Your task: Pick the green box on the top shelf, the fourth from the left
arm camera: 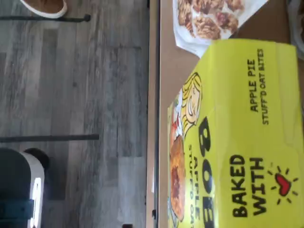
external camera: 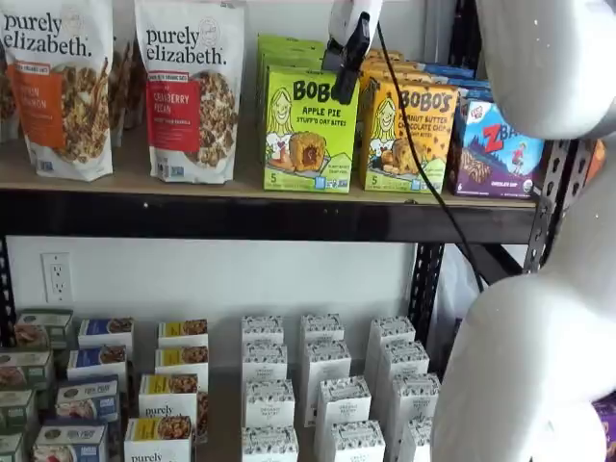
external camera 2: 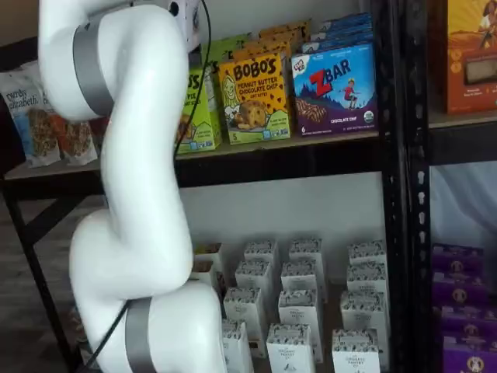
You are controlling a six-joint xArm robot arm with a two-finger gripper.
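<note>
The green box (external camera: 310,130), a lime Bobo's Apple Pie box, stands at the front of the top shelf (external camera: 241,214) between a granola bag and the orange-yellow Bobo's box. My gripper (external camera: 345,72) hangs from above, its black fingers in front of the box's upper right corner; they show side-on with no plain gap. The wrist view shows the green box (arm camera: 237,142) close up on the tan shelf board (arm camera: 164,85). In a shelf view the arm covers most of the green box (external camera 2: 203,109) and hides the gripper.
Three purely elizabeth granola bags (external camera: 188,87) stand left of the green box, and the peanut butter Bobo's box (external camera: 409,135) and blue ZBar box (external camera: 496,149) stand right of it. Small white boxes (external camera: 327,385) fill the lower level. A black upright (external camera: 544,207) stands at the right.
</note>
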